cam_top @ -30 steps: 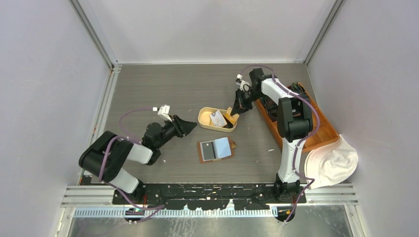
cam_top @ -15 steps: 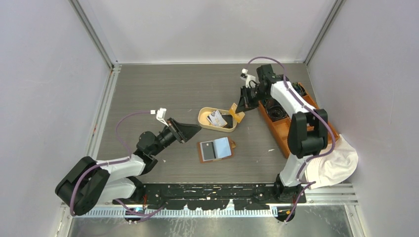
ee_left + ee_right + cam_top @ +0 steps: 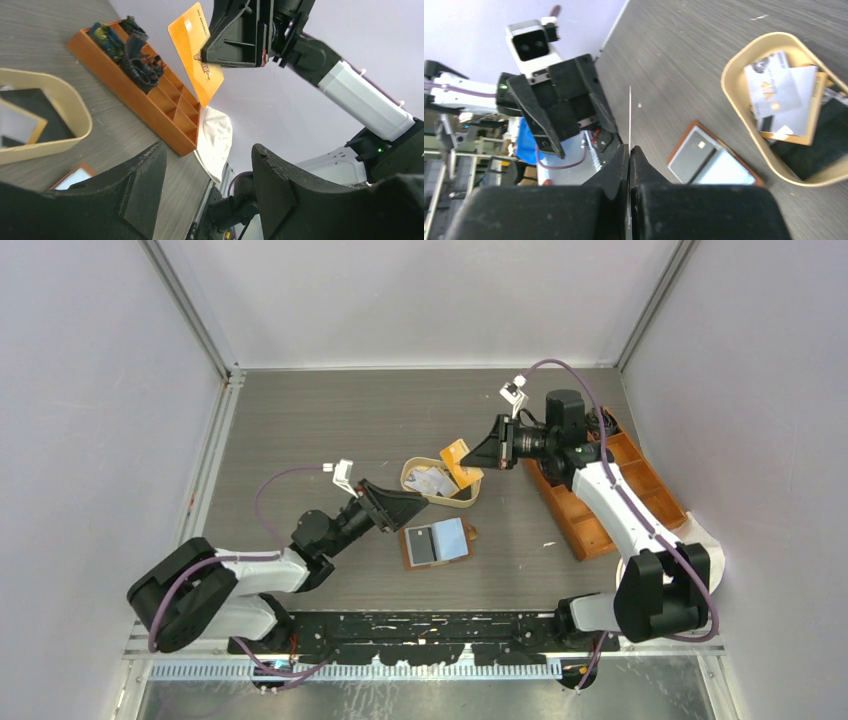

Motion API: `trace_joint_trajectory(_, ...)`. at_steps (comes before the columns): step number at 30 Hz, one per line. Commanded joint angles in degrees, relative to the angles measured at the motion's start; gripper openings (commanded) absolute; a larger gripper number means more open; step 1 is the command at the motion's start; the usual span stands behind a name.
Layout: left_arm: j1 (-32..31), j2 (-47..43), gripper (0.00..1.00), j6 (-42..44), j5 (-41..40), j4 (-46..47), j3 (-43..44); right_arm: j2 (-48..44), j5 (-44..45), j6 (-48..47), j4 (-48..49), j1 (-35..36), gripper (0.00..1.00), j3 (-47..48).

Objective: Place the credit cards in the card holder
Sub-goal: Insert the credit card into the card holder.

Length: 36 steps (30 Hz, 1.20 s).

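"Top external first. Where's the card?"

"Orange card (image 3: pixel 455 454) is up in the air, clamped by the right gripper (image 3: pixel 476 459), above the cream tray (image 3: pixel 412 486) at its 1 o'clock rim. Card holder (image 3: pixel 437 543) lies open on the table (image 3: pixel 300 420) at 6 o'clock from the tray. Two cards show on it, I think."

"Left arm?"

"Left gripper (image 3: pixel 418 503) is at 10 o'clock from the holder, touching nothing, nose toward the card. Orange box (image 3: pixel 655 502) is at the table's 3 o'clock."

"Left wrist?"

"Its own fingers (image 3: pixel 145 185) stand apart with nothing between them. The card hangs tilted at 12 o'clock, and the right jaws bite only a small patch at one edge."

"Right wrist?"

"Card is edge-on, a thin line rising from jaws pressed together on it. The left gripper faces it at 10 o'clock, well apart. Other cards (image 3: pixel 774 90) lie in the tray at 3 o'clock, and the holder is at 4 o'clock."

"Risks?"

"Reads like a hand-over — my judgement only. The bite is small, so a nudge from the left fingers could pivot the card. If the left jaws close off-line they catch a corner or miss the thin edge. If the right lets go before the left has it, the card drops to the tray or table — not into the holder. The two noses could also bump as they close in."
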Motion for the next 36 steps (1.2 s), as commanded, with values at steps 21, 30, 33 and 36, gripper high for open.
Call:
trace_joint_trajectory(21,-6.17,14.35,0.01,1.52,-5.29,9.84,15.18,-4.55,-7.14,18.56,29.21,6.47,0.02,-6.22)
trace_joint_trajectory(30,-5.35,8.66,0.0,7.37,0.55,6.05,10.33,-6.88,-6.17,-1.14,9.15,6.42,0.42,-1.42)
trace_joint_trajectory(33,-4.32,4.49,0.0,10.3,7.03,-3.33,9.8,-8.61,-5.9,-7.77,5.59,6.44,0.53,-1.23)
trace_joint_trajectory(36,-3.97,0.42,0.0,14.99,14.63,-18.34,11.66,-10.29,-7.37,-11.77,6.24,7.56,0.63,-3.47)
